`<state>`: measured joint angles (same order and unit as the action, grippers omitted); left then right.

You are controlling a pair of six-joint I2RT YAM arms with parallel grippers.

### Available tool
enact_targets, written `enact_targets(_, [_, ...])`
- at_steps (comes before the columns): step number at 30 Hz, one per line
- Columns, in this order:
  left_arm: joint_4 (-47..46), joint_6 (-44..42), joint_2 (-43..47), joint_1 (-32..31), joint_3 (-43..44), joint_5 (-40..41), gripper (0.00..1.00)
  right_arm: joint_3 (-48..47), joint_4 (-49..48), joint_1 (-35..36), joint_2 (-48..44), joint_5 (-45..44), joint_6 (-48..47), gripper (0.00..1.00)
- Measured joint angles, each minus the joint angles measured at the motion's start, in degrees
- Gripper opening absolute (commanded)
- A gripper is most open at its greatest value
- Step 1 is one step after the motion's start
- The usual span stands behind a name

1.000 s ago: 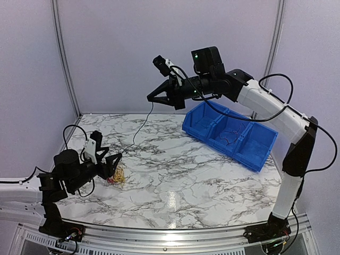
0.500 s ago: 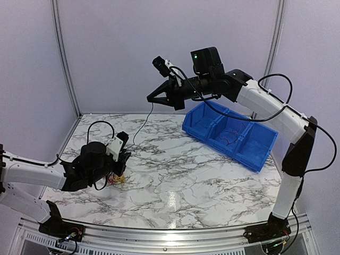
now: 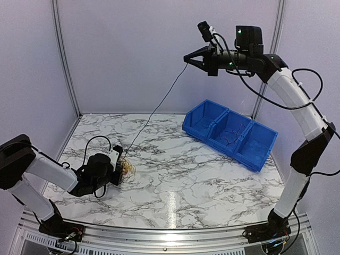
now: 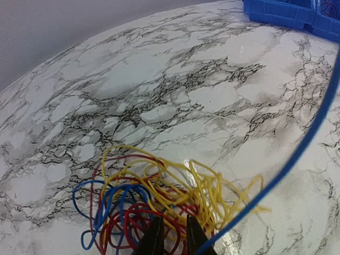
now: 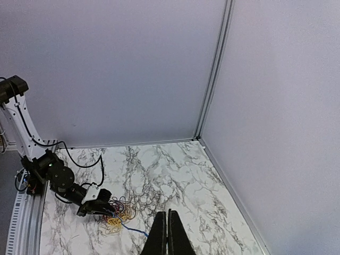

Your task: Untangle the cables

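Note:
The cables point(image 4: 159, 196) lie in a small tangle of yellow, red and blue loops on the marble table, also visible from above point(image 3: 127, 169) and in the right wrist view point(image 5: 118, 213). My left gripper point(image 4: 174, 240) sits low on the near side of the tangle, its jaws closed to a narrow gap with red and yellow strands between them. One blue cable point(image 4: 303, 149) runs taut out of the tangle, up through the air point(image 3: 156, 109). My right gripper point(image 3: 186, 59) holds its far end high above the table, fingers pressed together point(image 5: 168, 227).
A blue three-compartment bin point(image 3: 197, 129) stands at the back right of the table, with a thin red cable in its middle compartment point(image 3: 228, 139). Its corner shows in the left wrist view point(image 4: 281, 11). Grey walls close the table's back and sides.
My right gripper rose and swung right, pulling the blue cable taut. My left arm reached forward onto the tangle and its jaws closed; the tangle slid slightly right.

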<state>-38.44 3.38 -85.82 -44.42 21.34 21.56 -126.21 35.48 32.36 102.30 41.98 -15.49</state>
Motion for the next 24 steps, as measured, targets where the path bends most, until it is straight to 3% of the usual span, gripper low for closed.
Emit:
enact_targets(9, [-4.9, 4.4, -7.9, 0.6, 0.0, 0.6, 0.13, -6.3, -0.2, -7.8, -1.7, 2.9, 2.1, 0.00])
enact_targets(24, [-10.6, 8.3, -11.7, 0.8, -0.9, 1.4, 0.14, -8.4, -7.6, -29.2, -6.2, 9.0, 11.0, 0.00])
